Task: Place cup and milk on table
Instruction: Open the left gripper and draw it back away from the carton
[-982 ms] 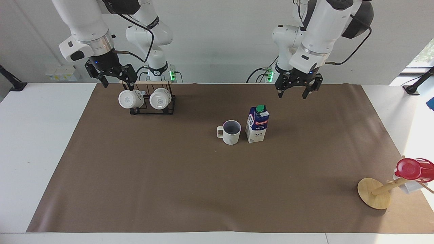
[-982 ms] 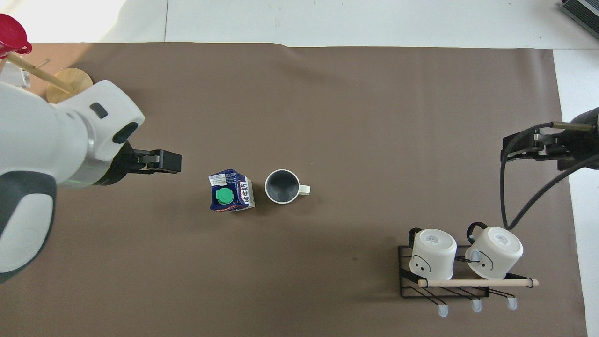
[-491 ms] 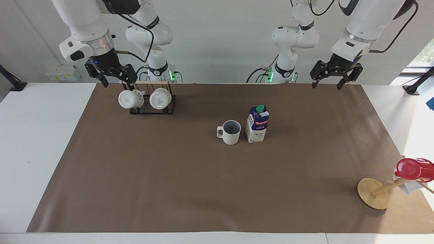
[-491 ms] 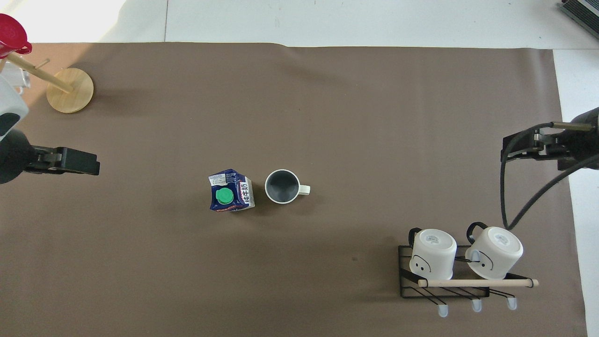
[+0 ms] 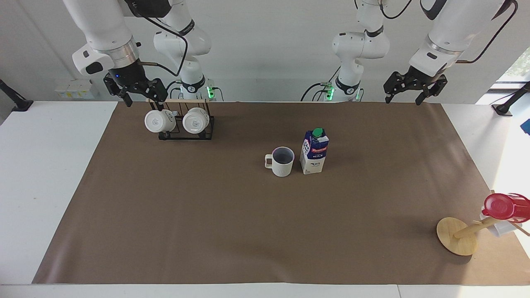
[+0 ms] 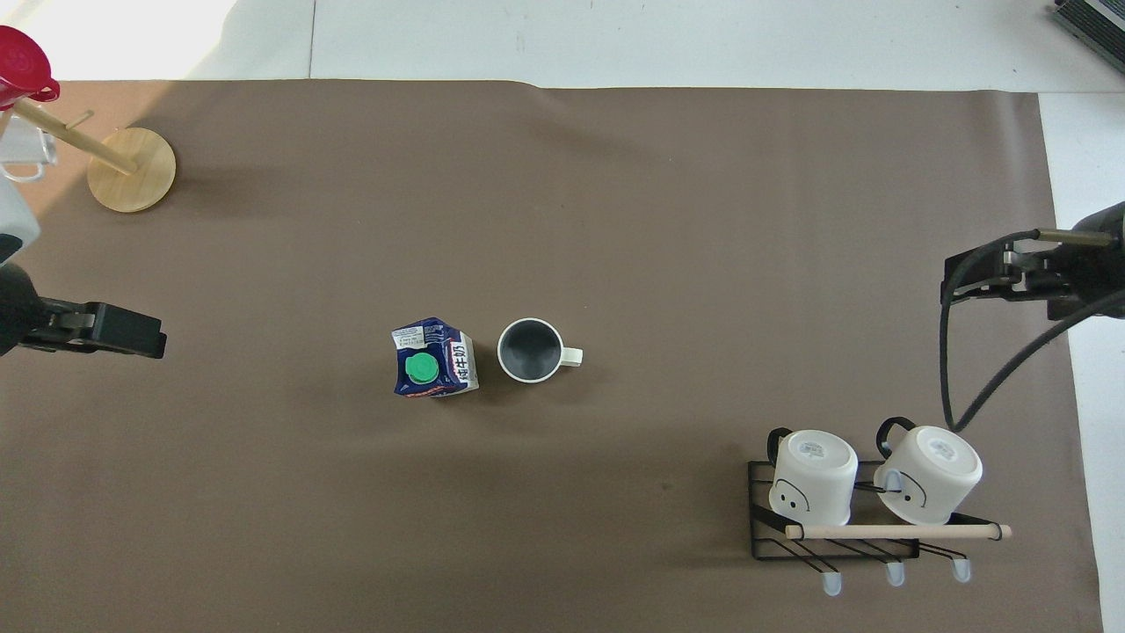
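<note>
The cup (image 5: 283,162) stands upright on the table (image 5: 207,215) near the middle of the brown sheet, its dark inside facing up; it also shows in the overhead view (image 6: 530,350). The milk (image 5: 314,151) stands upright right beside it, toward the left arm's end, with its green cap on top (image 6: 433,358). My left gripper (image 5: 403,100) is open and empty, raised over the sheet's edge at the left arm's end (image 6: 149,332). My right gripper (image 5: 143,99) (image 6: 954,281) is open and empty, raised by the mug rack.
A black mug rack (image 5: 184,132) with two white mugs stands near the robots at the right arm's end (image 6: 765,510). An upright wooden stand (image 5: 457,236) carries a red cup (image 5: 501,206) at the left arm's end, farthest from the robots.
My left gripper has risen and swung away from the milk toward the left arm's end of the table. The cup, the milk and the right arm have not moved.
</note>
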Controlling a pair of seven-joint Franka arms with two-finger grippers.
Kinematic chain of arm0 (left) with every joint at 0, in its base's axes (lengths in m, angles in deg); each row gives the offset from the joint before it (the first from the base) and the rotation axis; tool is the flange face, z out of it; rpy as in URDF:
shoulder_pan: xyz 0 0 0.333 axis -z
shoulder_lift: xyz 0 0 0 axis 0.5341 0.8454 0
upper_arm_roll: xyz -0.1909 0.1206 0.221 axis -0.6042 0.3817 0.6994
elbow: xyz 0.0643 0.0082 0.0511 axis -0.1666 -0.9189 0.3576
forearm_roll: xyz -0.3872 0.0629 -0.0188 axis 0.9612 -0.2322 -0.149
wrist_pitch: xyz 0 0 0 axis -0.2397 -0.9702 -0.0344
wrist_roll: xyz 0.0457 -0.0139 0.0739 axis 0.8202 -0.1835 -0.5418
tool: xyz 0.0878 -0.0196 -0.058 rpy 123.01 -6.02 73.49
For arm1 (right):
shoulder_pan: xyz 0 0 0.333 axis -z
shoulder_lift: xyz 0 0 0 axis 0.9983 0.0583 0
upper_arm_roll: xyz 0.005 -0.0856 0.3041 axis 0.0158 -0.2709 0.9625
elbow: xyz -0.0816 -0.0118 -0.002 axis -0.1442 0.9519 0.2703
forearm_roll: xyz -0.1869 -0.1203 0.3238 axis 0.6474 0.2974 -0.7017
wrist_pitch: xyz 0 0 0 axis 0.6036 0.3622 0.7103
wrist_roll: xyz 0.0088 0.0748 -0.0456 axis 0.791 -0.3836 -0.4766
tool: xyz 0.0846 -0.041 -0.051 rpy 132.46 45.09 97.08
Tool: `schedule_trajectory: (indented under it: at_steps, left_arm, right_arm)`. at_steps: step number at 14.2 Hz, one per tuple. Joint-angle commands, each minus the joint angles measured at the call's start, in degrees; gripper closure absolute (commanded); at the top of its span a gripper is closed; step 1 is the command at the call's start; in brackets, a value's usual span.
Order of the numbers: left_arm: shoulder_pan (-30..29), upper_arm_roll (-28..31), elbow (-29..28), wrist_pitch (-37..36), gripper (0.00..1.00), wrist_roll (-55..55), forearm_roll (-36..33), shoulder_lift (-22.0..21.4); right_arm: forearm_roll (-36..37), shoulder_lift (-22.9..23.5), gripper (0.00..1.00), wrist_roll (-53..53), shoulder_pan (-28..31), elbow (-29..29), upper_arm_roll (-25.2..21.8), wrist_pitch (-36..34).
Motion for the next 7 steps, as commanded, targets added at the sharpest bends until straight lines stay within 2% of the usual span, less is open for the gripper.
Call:
schedule_trajectory:
  at_steps: [1,7]
  left_arm:
    - [-1.07,1.02,0.76,-1.47,0.00,2.09,-0.88,-0.49]
    - [-2.04,1.03,0.76,-1.82,0.00,1.83,-1.58,-0.49]
  right_arm:
    - [-0.78,-0.92,0.00,-1.24,0.85,-1.06,0.31,0.27]
    - [-0.78,-0.92,0.00,-1.24,0.85,-1.06,0.31,0.27]
